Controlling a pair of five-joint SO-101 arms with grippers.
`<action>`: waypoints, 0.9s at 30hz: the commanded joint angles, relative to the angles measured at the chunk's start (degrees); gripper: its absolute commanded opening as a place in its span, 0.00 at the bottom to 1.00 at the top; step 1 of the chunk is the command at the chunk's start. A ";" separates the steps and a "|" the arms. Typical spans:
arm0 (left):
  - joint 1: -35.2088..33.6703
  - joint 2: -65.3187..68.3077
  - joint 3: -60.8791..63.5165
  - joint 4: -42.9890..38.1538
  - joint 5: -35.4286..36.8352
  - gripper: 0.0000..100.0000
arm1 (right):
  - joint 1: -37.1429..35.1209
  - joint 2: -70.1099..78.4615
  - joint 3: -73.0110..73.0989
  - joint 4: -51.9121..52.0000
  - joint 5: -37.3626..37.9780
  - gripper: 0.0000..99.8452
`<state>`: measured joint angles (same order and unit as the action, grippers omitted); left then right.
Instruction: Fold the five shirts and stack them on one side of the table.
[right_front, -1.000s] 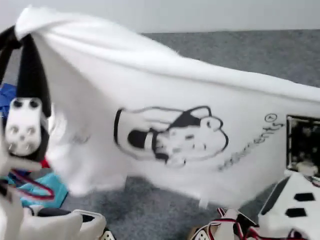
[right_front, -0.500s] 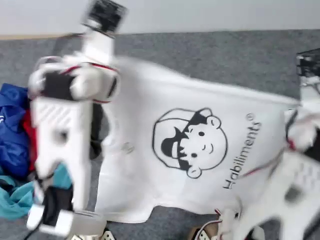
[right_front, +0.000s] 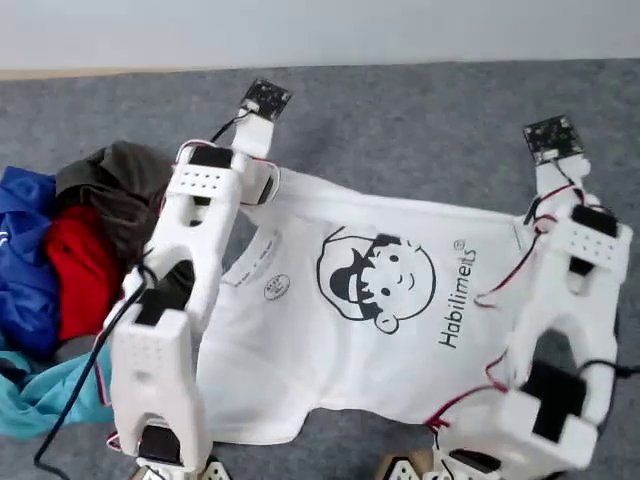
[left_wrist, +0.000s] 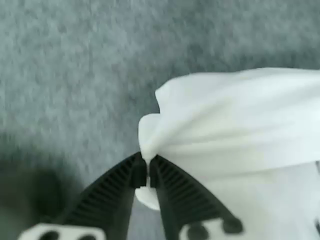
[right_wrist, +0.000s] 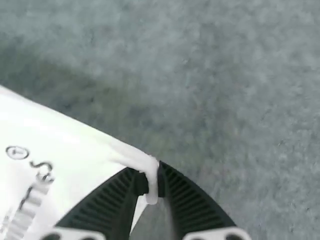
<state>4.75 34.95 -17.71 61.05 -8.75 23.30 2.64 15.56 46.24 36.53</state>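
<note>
**On the grey worktop: one shirt spread out, none folded yet**

On the worktop (right_front: 400, 120), between the two arms, a white shirt (right_front: 380, 330) lies opened out with its cartoon print facing up. Its neck label is toward the left arm and its hem toward the right arm. The left tool (left_wrist: 146, 170) is clenched on a bunched fold at the shirt's far corner on the neck end. The right tool (right_wrist: 148, 182) is pinched tight on the far hem corner, low over the grey surface. The near edge of the shirt runs down to the arms' bases.

Just beside the left arm, at the worktop's edge, sits a loose heap (right_front: 80, 270) of blue, red, dark and teal cloth, all crumpled together.

As I read it, the job has barely begun. This shirt is only laid out for its first fold, no folded stack is anywhere to be seen, and the heap looks to be the other four waiting.
</note>
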 joint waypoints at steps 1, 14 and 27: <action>-2.55 3.16 -10.95 -1.32 3.25 0.00 | 0.31 2.95 -8.70 -3.12 -3.34 0.01; -5.71 8.26 -33.01 -1.23 8.00 0.00 | -3.30 15.16 -38.07 -2.95 -5.36 0.01; -3.60 8.88 -28.62 -1.23 8.18 0.00 | -3.74 22.73 -40.44 2.42 -5.19 0.01</action>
<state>-0.44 43.91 -46.81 60.88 -1.19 20.13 25.49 -21.63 47.56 31.78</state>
